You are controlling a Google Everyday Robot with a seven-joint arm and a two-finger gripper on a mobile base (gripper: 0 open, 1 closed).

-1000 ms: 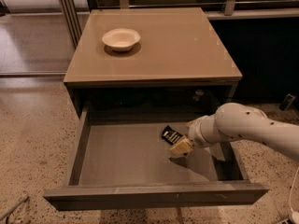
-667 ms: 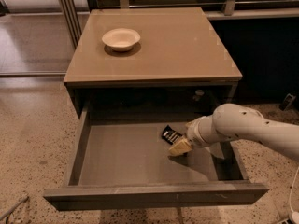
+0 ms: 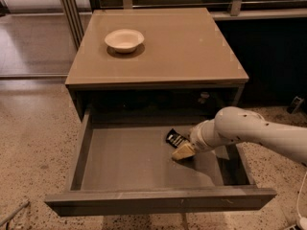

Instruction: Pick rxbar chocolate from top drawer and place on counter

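The top drawer (image 3: 124,164) is pulled wide open below the counter (image 3: 187,47). The rxbar chocolate (image 3: 175,138), a small black wrapper bar with white lettering, lies on the drawer's grey bottom right of centre. My gripper (image 3: 183,151) reaches into the drawer from the right on a white arm. Its tan fingertip (image 3: 183,152) sits just below and beside the bar, touching or nearly touching its near end. Part of the bar is hidden behind the gripper.
A white bowl (image 3: 124,39) stands on the counter at the back left. Speckled terrazzo floor (image 3: 33,143) surrounds the cabinet. A dark wall panel (image 3: 273,56) is to the right. Metal posts (image 3: 69,6) stand behind the cabinet at the left.
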